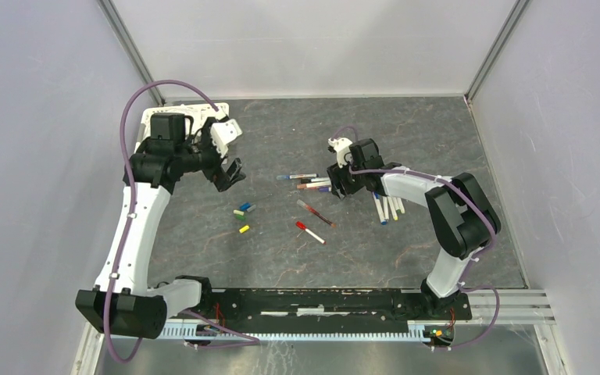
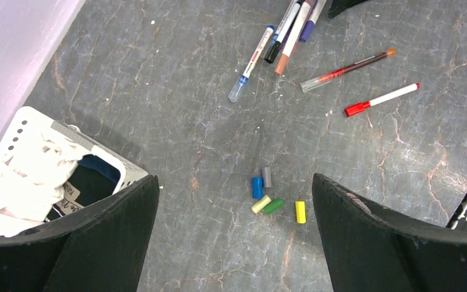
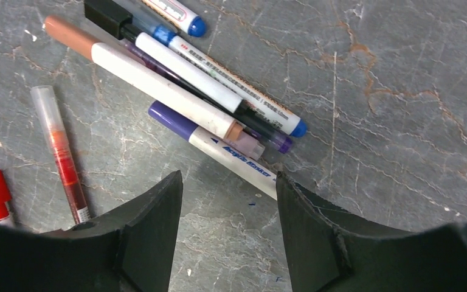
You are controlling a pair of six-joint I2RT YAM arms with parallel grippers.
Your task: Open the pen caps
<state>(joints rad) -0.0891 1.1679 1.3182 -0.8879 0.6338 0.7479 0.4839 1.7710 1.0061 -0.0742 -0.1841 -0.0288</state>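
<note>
Lying flat, bunched pens [image 1: 303, 177] run left-right

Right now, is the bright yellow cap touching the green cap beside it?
Apart. The left wrist view shows a strip of bare table between the bright yellow cap and the green cap.
</note>
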